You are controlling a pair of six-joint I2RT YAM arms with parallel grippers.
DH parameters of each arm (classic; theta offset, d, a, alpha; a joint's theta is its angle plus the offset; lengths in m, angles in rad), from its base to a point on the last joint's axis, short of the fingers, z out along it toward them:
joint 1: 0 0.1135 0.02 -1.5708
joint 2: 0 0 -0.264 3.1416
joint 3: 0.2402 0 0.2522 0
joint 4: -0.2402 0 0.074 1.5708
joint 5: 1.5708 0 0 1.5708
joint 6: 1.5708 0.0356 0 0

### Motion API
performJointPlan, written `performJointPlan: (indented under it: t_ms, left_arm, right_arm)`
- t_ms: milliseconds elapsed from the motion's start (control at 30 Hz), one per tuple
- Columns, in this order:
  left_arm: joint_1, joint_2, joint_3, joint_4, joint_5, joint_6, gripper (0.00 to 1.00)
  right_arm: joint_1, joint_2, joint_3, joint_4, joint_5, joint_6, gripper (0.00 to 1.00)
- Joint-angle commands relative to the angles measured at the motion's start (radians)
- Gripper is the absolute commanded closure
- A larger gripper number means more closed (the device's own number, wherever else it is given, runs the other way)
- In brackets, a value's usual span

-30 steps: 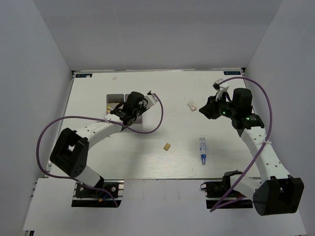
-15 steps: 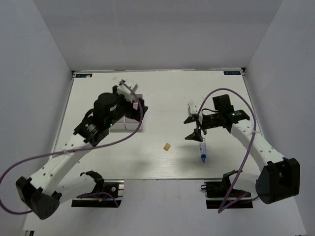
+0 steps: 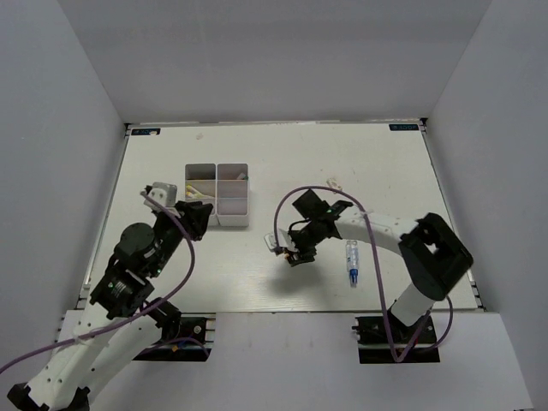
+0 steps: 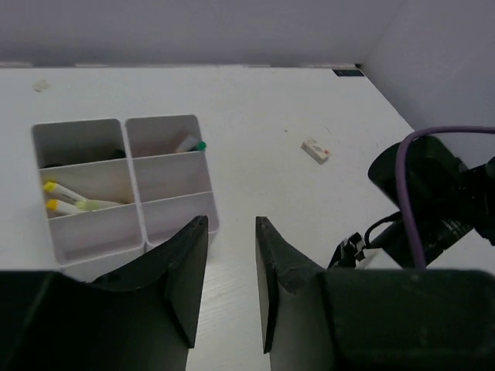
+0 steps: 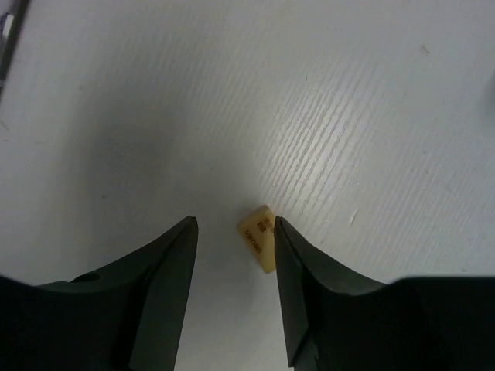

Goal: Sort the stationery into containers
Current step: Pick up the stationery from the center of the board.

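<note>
A small beige eraser (image 5: pixel 257 236) lies on the table between the fingers of my right gripper (image 5: pixel 234 224). It touches the right finger, with a gap to the left one, so the gripper is open. From above, the right gripper (image 3: pixel 293 254) hides that eraser. The white six-compartment container (image 3: pixel 217 193) holds yellow pens (image 4: pixel 69 201) and a green-capped item (image 4: pixel 191 144). My left gripper (image 4: pixel 232 222) hangs open and empty just in front of the container (image 4: pixel 124 185); from above, the left gripper (image 3: pixel 199 216) sits by its near-left corner.
A clear blue-tipped tube (image 3: pixel 352 259) lies right of the right gripper. A second eraser (image 4: pixel 316 150) rests farther back, under the right arm's purple cable (image 3: pixel 317 190). White walls enclose the table on three sides.
The left arm drew back from over the container to its near-left side. The right arm swung left from the tube and came down around the eraser, jaws narrowing.
</note>
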Motion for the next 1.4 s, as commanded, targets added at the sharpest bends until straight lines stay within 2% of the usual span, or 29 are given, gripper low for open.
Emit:
performJointPlan:
  t_ms: [0,33,100,267,467,600,633,667,800,1033,1233,1367]
  left_arm:
    - [0.007,-0.066,-0.034,-0.018,-0.109,-0.022,0.59]
    - [0.007,-0.082,-0.034,-0.018,-0.109,-0.022,0.59]
    - [0.007,-0.115,-0.045,-0.018,-0.109,-0.012,0.48]
    - [0.007,-0.128,-0.045,-0.018,-0.072,-0.003,0.33]
    - [0.007,-0.128,-0.045,-0.018,-0.049,-0.003,0.31]
    - [0.007,-0.128,-0.045,-0.018,-0.049,-0.003,0.31]
    - [0.007,-0.137,-0.045,-0.018,-0.049,-0.003,0.31]
    - [0.007,-0.137,-0.045,-0.027,-0.049,-0.003,0.31]
    - [0.007,-0.148,-0.045,-0.028,-0.049,0.006,0.31]
    - [0.007,-0.168,-0.045,-0.028,-0.049,0.006,0.31]
    - [0.007,-0.168,-0.054,-0.028,-0.049,0.006,0.31]
    - [0.007,-0.186,-0.054,-0.028,-0.049,0.006,0.31]
  right_arm:
    - [0.035,0.076,0.089,0.013,0.131,-0.049,0.51]
    - [0.041,0.091,0.091,0.025,0.157,-0.047,0.51]
    - [0.049,0.113,0.083,0.049,0.171,-0.052,0.51]
    - [0.052,0.143,0.08,0.072,0.232,-0.073,0.45]
    - [0.055,0.188,0.083,0.063,0.286,-0.107,0.45]
    - [0.057,0.205,0.081,0.06,0.326,-0.125,0.58]
    - [0.058,0.206,0.085,0.045,0.326,-0.126,0.65]
    - [0.057,0.211,0.091,0.037,0.326,-0.126,0.8]
    - [0.057,0.202,0.15,-0.021,0.311,-0.115,0.99]
    - [0.08,0.206,0.331,-0.03,0.292,-0.055,1.0]
    - [0.132,0.278,0.489,0.049,0.447,0.009,1.0]
    - [0.156,0.341,0.649,0.056,0.478,0.095,1.0]
